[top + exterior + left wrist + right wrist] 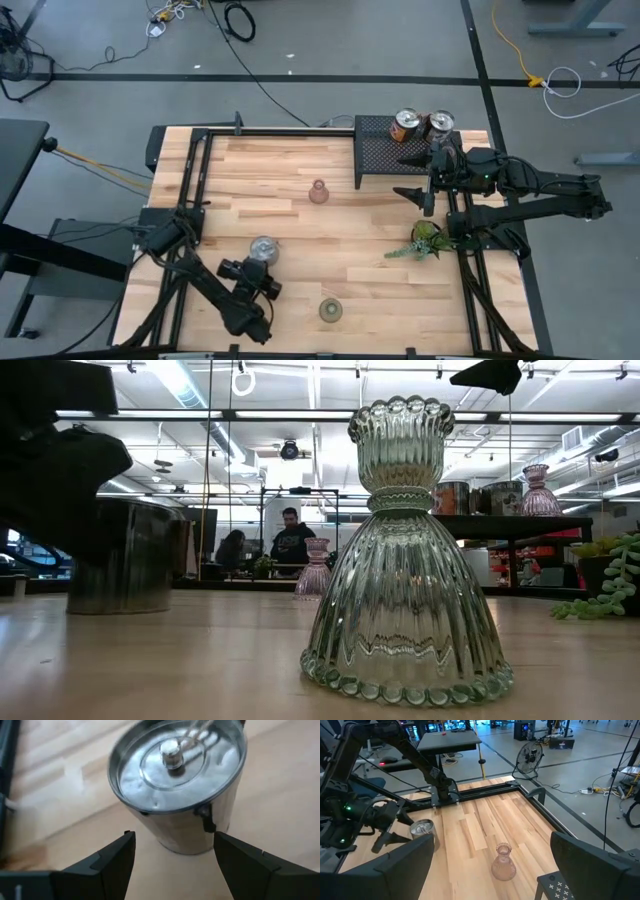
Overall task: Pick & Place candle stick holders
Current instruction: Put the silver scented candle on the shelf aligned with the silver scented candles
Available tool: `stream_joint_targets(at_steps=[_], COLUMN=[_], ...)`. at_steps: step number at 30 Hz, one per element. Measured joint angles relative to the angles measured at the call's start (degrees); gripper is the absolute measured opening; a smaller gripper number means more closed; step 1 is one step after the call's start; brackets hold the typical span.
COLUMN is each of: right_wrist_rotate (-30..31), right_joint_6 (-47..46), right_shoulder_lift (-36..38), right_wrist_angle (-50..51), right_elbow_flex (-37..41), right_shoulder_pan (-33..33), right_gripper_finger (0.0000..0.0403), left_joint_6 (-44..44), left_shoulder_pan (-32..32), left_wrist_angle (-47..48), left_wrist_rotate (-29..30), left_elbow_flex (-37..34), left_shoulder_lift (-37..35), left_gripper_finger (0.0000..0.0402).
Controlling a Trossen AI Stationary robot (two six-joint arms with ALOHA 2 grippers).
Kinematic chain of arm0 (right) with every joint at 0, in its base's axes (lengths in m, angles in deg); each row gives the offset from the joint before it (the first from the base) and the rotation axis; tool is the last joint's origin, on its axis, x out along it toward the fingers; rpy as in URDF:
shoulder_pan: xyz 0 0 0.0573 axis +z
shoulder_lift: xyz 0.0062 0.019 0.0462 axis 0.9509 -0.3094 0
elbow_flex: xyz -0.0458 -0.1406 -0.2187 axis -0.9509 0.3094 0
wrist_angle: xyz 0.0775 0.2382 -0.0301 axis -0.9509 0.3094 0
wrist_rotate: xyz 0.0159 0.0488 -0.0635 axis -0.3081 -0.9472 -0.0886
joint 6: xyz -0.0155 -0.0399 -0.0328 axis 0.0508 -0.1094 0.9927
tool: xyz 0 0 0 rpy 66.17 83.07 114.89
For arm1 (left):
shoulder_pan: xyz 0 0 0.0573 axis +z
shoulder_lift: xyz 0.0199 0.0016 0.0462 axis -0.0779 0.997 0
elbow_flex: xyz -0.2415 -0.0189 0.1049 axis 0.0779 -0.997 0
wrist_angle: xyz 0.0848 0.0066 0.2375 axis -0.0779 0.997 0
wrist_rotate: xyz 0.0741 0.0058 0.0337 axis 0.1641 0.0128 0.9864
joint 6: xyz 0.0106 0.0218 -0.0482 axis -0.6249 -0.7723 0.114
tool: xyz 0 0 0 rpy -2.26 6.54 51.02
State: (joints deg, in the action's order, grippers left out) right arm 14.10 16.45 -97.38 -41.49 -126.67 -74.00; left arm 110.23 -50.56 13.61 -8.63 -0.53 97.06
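A shiny silver holder (pixel 263 248) stands upright on the table at the near left. My left gripper (pixel 258 264) is open just near of it, and in the left wrist view (pixel 175 865) a finger stands on either side of the holder's lower wall (pixel 185 830) without touching. A pink glass holder (pixel 318 192) stands mid-table, and an olive-green glass holder (pixel 331 310) stands near the front edge. Two orange-tinted silver holders (pixel 420 124) and another pink holder (pixel 538 490) stand on the black mesh rack (pixel 385 150). My right gripper (pixel 412 175) hangs open and empty beside the rack.
A leafy green sprig in a small pot (pixel 425 240) lies at the right side, near of the right gripper. Black rails (pixel 190 190) run along the table's left, far and right edges. Bare wood (pixel 300 230) lies between the holders. People sit in the room beyond the table (pixel 290 540).
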Motion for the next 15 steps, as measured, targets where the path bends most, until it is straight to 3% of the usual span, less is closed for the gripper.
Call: stream_joint_targets(at_steps=[8, 15], right_wrist_rotate=[0.01, 0.07], right_joint_6=[0.00, 0.02], right_shoulder_lift=[-0.07, -0.08], right_wrist_angle=[0.02, 0.65], right_elbow_flex=[0.00, 0.00], right_shoulder_pan=[0.00, 0.00], right_gripper_finger=[0.0396, 0.0396], left_joint_6=[2.36, -0.78], left_shoulder_pan=[2.58, 4.20], left_wrist_angle=[2.13, 5.67], left_wrist_rotate=[1.89, 8.10], left_elbow_flex=[0.02, 4.12], left_shoulder_lift=[-0.04, -0.15], left_gripper_finger=[0.0269, 0.0269])
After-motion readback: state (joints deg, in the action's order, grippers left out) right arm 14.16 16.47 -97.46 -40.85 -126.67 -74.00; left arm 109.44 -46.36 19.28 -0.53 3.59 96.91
